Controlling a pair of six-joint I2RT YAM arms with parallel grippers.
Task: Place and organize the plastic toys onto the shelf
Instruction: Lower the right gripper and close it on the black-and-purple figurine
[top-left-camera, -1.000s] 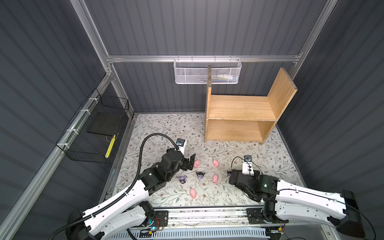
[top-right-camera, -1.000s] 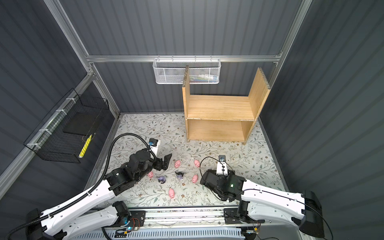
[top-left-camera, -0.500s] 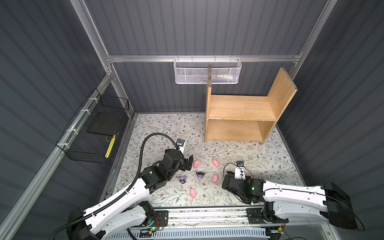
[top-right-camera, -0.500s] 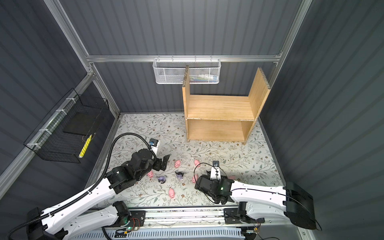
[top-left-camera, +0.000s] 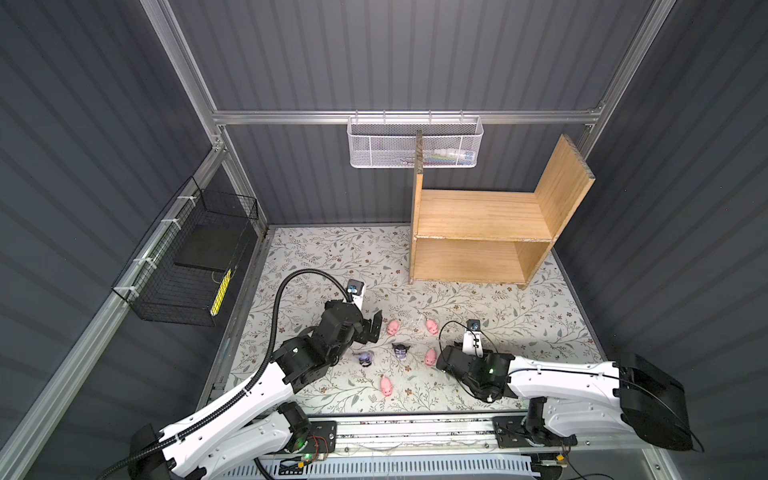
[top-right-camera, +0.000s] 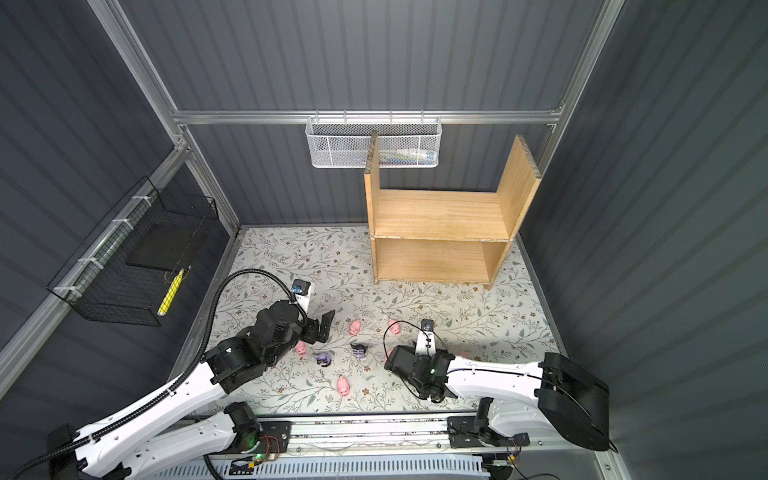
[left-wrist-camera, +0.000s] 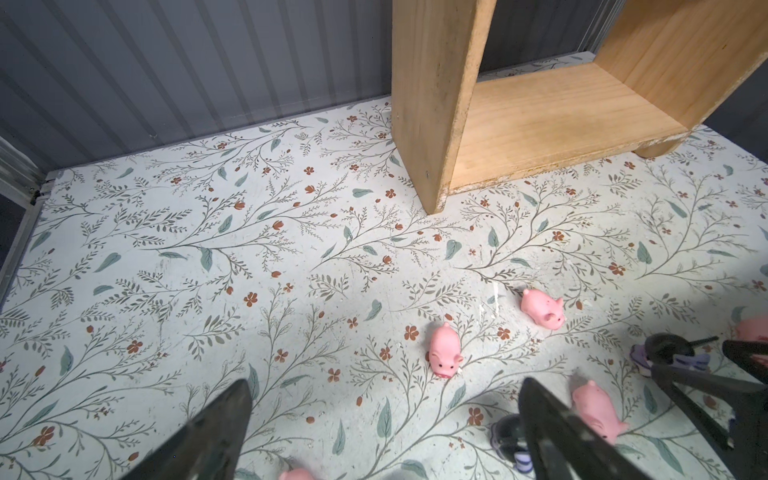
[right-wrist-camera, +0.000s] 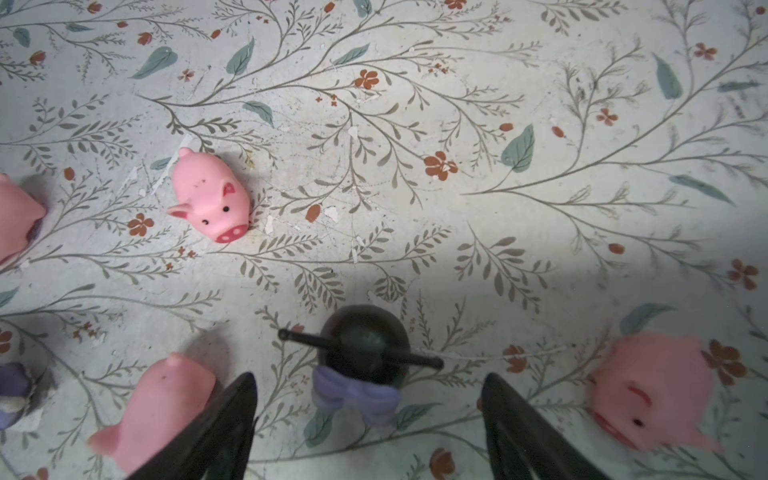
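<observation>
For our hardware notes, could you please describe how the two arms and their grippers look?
Left arm and right arm: white shells, black joints. The left carries a black corrugated hose, the right a thin black wire. Left gripper and right gripper: dark tapered fingers.

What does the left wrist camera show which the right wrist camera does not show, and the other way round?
Only the left wrist view: the wooden shelf, its visible board bare, the grey wall behind it, and the left gripper, open with nothing between its fingers. Only the right wrist view: a close look at the right gripper, open, with the black-hooded figure in the gap, touching neither finger. Both: the flowered mat, pink pigs and that same figure.
</observation>
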